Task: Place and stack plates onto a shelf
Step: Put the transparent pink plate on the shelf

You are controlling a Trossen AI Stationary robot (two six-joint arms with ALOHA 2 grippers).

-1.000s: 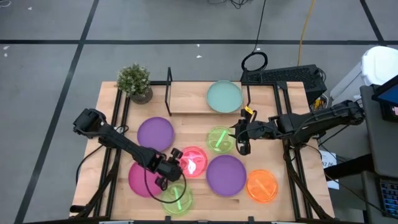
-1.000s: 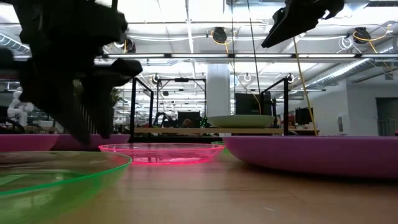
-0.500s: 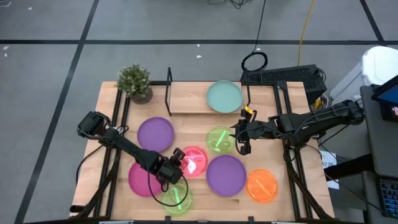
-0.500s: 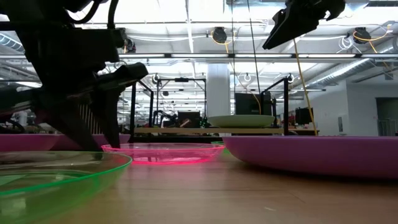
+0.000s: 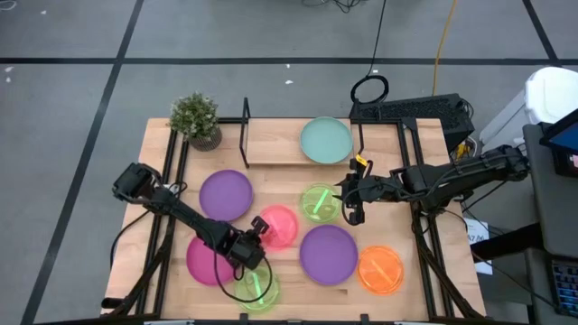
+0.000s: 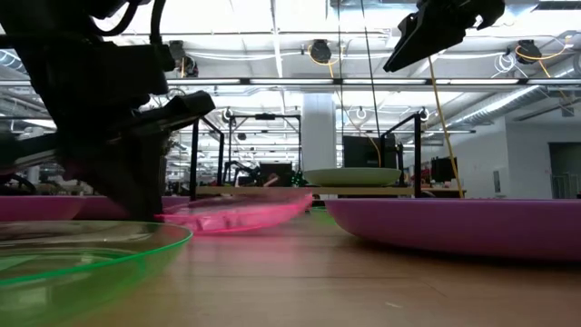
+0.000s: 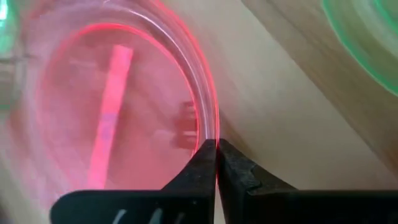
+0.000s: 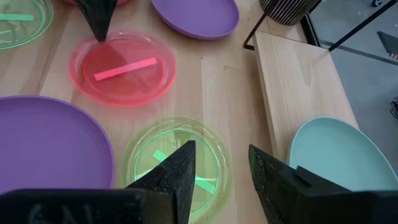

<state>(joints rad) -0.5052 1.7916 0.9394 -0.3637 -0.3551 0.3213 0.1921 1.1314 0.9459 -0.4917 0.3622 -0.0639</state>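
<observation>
My left gripper [image 5: 256, 236] is shut on the translucent red-pink plate [image 5: 278, 226], which stands tilted in the low view [image 6: 236, 213]. My right gripper [image 5: 352, 209] hangs open in the air above the right side of a lime-green plate [image 5: 319, 201]. A teal plate [image 5: 325, 140] rests flat on the shelf [image 5: 275, 144]. Flat on the table lie two purple plates [image 5: 226, 192] [image 5: 328, 253], a magenta plate [image 5: 200, 259], an orange plate [image 5: 380, 269] and a second lime-green plate [image 5: 259, 287]. My left gripper pinches the red-pink plate's rim [image 7: 214, 134] on its near-left side, one finger on the inner face and one on the outer. The fingers come slanting down from the table's near left. The plate is tilted, its side away from the fingers [image 6: 304, 195] raised; whether its underside is clear of the table I cannot tell.
A potted plant [image 5: 196, 119] stands at the table's far left corner, beside the shelf's black wire end [image 5: 246, 131]. The shelf board left of the teal plate is bare. A keyboard [image 5: 411, 110] lies beyond the far right corner.
My left gripper has shut on the red-pink plate's near-left rim. The plate, flat on the table before, has tipped, its far-right side rising, and it has shifted slightly toward the far edge. My right arm has kept still.
</observation>
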